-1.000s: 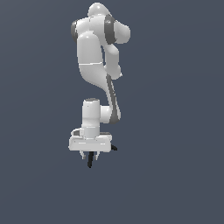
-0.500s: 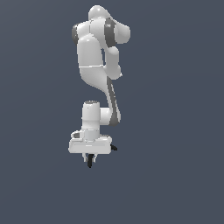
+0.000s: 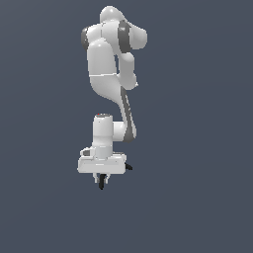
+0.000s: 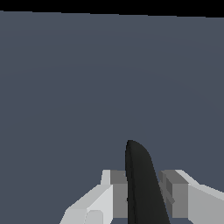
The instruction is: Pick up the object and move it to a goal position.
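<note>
The gripper (image 3: 102,181) hangs below the arm (image 3: 109,79) in the exterior view, and a dark sliver, the clamp (image 3: 102,184), pokes out beneath the white hand. In the wrist view the clamp (image 4: 142,183) shows as a black tapered blade standing between the two pale fingers (image 4: 103,197), which sit close against it on either side, so the hand is narrow and closed on the clamp. No table or floor can be made out around it; the background is plain grey-blue, and no goal marker is visible in either view. The clamp looks large beside the gripper, but it is probably light and stiff, a hard smooth body that could swivel in a pinch if held near one thin end. The grip seems to fall on a flat-sided stretch of it, which is the sensible place; the handles and the rounded head would give less purchase. Which part is caught I cannot tell. A steady carry seems wise.
</note>
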### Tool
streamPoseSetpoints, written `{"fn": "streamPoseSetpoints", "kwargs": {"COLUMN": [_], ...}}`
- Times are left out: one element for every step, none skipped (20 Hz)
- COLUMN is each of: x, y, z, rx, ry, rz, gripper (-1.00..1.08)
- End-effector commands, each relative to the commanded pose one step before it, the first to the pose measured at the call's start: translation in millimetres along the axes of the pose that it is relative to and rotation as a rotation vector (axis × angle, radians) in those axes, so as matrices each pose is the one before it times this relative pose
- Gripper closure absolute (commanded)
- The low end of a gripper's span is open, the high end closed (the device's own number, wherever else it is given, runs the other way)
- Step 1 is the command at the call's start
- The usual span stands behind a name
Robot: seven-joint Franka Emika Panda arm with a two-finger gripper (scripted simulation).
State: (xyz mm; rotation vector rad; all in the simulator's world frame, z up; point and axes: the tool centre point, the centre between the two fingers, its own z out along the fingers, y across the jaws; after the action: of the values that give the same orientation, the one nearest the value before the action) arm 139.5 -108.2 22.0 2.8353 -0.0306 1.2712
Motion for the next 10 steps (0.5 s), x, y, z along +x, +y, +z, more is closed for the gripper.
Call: {"fn": "streamPoseSetpoints", "kwargs": {"x": [2.24, 1.71, 2.21, 2.8, 3.24, 3.77, 4.45, 4.89, 5.59, 6.14], "y": [-1.33, -1.23, -1.59, -1.73, -2.32, -2.7, -2.89, -3.5, -3.72, -4.12], "z": [-1.1, -0.92, -1.19, -1.57, -1.73, -2.02, -2.46, -2.6, -3.05, -3.34], "rx": [0.0, 0.0, 0.0, 0.00019, 0.0, 0.0, 0.0002, 0.0, 0.00024, 0.00026], "ry": [0.00065, 0.0, 0.0, 0.00025, 0.0, 0.0, 0.00032, 0.0, 0.00031, 0.0003], "rz": [-0.00017, 0.0, 0.0, 0.00062, 0.0, 0.0, 0.00058, 0.0, 0.00057, 0.00057], "gripper": [1.08, 1.08, 1.08, 1.08, 1.08, 1.08, 1.08, 1.08, 1.08, 1.08]}}
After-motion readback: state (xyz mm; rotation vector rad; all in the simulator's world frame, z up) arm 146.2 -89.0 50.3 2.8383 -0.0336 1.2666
